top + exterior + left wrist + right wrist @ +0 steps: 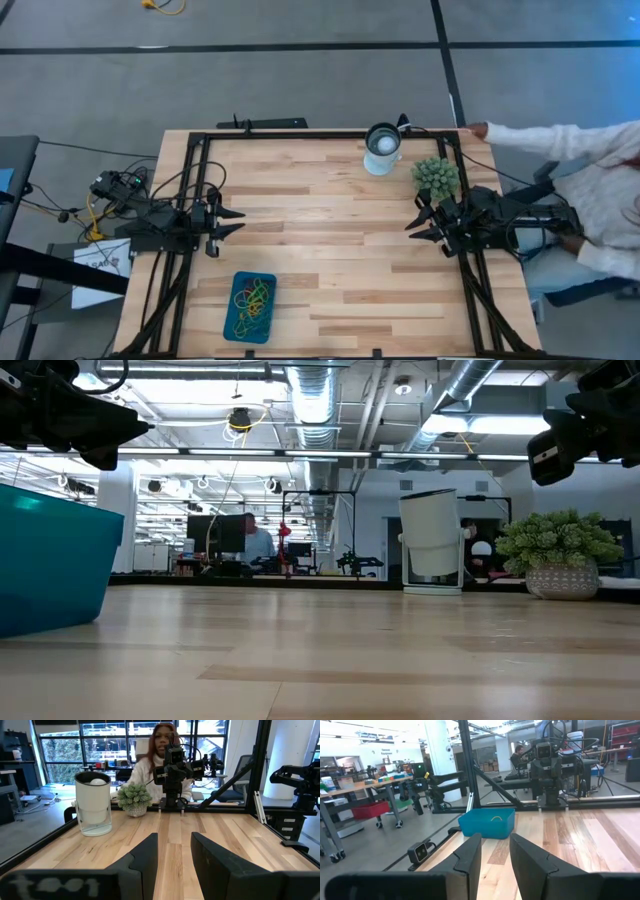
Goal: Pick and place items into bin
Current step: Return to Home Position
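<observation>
1. Looks like the closing step: going back to rest, with nothing carried.
2. Find the left gripper (240, 221) at mid-left of the high view, fingers spread apart, clamped on nothing, tips aimed toward frame centre.
3. Find the right gripper (411, 231) at mid-right, just below the small green plant (437, 177), fingers likewise apart and empty, tips aimed left toward frame centre.
4. Look to the lower left of the high view for the blue bin (229, 312), flat on the wooden table (340, 260), open side up, below and slightly right of the left gripper and well apart from both.
5. Inside it, spot a loose tangle of rubber bands (252, 303), mostly yellow and green with a little red. Nothing band-like made out on the bare wood elsewhere, though something so thin could escape notice from above.
6. Read the bin's long axis as running top to bottom of the frame, tilted a touch, with the upper end leaning right. No single direction to give for the bands: a heap of overlapping loops.
7. Judged from all this, sorting seems finished. Next calls only for settling both arms at the table's sides, keeping the right fingers off the plant.
</observation>
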